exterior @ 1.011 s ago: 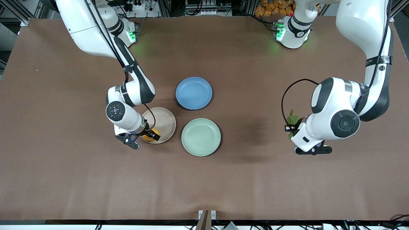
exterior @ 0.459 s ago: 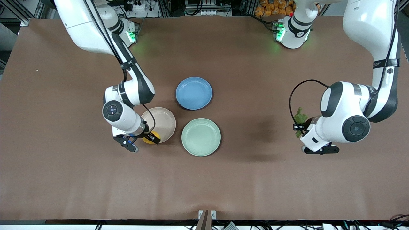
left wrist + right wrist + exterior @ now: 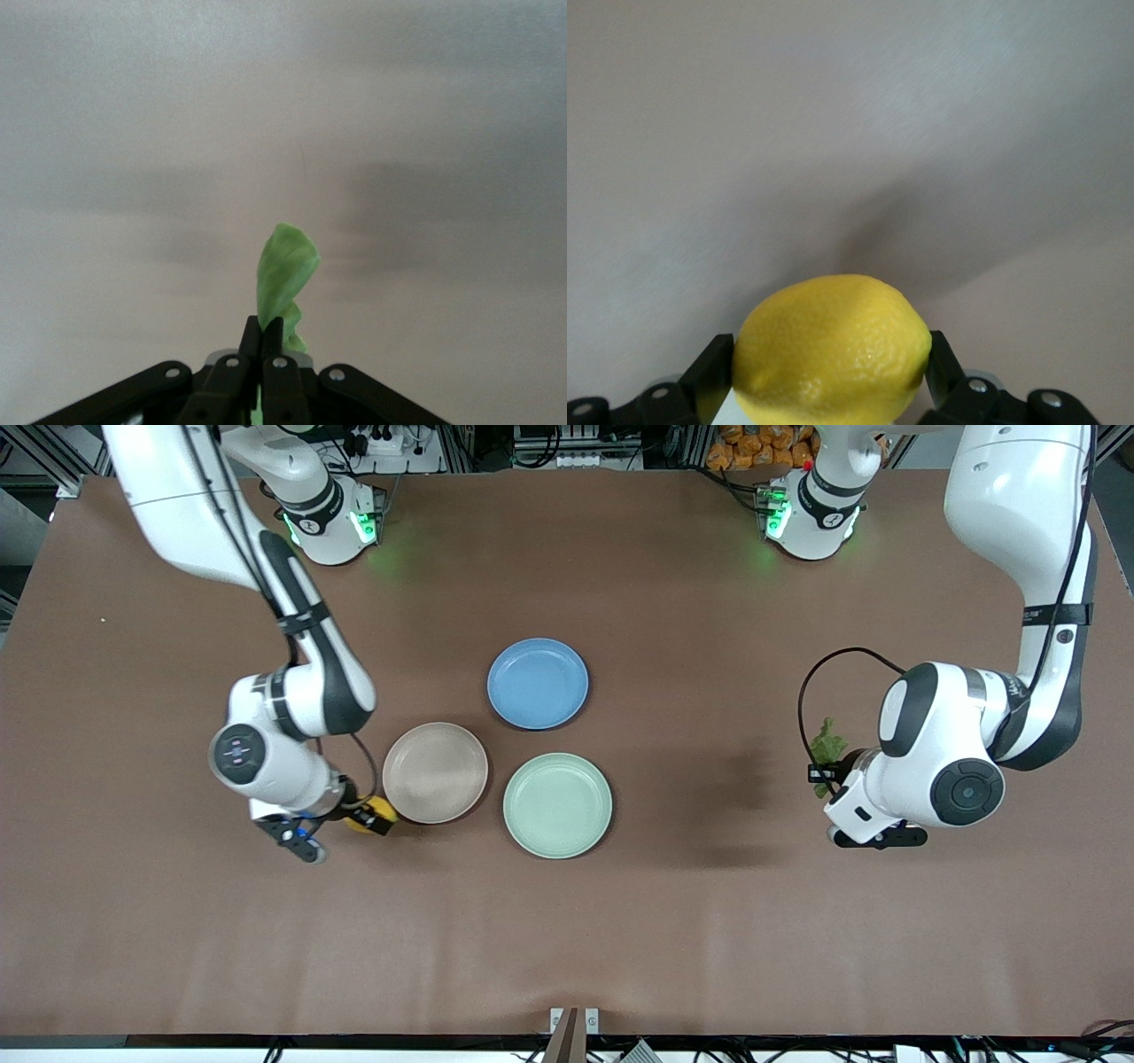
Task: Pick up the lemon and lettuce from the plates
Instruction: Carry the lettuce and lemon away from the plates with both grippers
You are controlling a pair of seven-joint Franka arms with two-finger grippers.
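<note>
While both arms hang above the brown table (image 3: 567,939), each gripper is clamped on one of the task's things. The right gripper (image 3: 359,815) is up over bare tabletop just beside the beige-pink plate (image 3: 435,771), on that plate's side toward the right arm's end of the table. Its fingers (image 3: 709,376) press against the two sides of the lemon (image 3: 370,810), which fills the lower part of the right wrist view (image 3: 831,350) with only plain tabletop under it.

The left gripper (image 3: 826,775) hangs over open table toward the left arm's end, well apart from every plate. Its fingertips (image 3: 251,341) are pinched together on the lettuce (image 3: 827,740), and the crinkled green leaf (image 3: 283,283) sticks out past the tips with only tabletop under it.

Three plates lie near the table's middle, all bare. The beige-pink plate and the mint green plate (image 3: 557,805) lie side by side, close together, the green one slightly nearer the front edge. The blue plate (image 3: 538,683) lies toward the edge where the arm bases stand, close to both of them.
</note>
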